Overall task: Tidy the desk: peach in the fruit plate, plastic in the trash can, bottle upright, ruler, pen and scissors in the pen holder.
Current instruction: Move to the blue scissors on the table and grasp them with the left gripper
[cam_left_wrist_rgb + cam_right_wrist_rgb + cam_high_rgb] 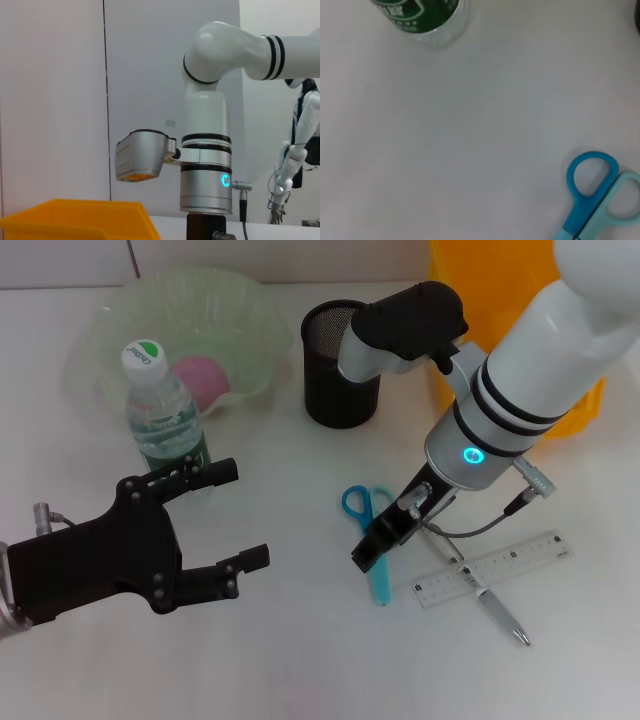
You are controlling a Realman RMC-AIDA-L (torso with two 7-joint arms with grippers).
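- We see the right gripper [366,552] poised low over the scissors [372,543], which lie flat on the white surface [300,640] right of centre, blue handle loops toward the far side, pale blades pointing near.
- We cannot tell whether its fingers are apart or together: the arm's own wrist hides most of them, and its wrist view shows only the scissor loops [597,192] and bare surface.
- We judge the scissors light, stiff and thin, lying flush and so hard to pinch from above; the shank just below the loops looks the safest hold, where the plastic is thickest and least slippery.
- The clear ruler [494,569] lies just right of the scissors, with the pen [490,597] crossed under or over it, we cannot say which. Both look light and slick, and the ruler is likely to flex.
- The black mesh pen holder [335,365] stands at the far centre, apparently with nothing in it yet.
- The left gripper [200,525] hovers at the near left, its fingers wide apart and holding nothing.
- The water bottle [162,420] already stands upright just beyond it, and the pink peach [200,380] rests in the pale green fruit plate [250,315] at the far left.
- An orange bin [500,300] sits at the far right behind the right arm.
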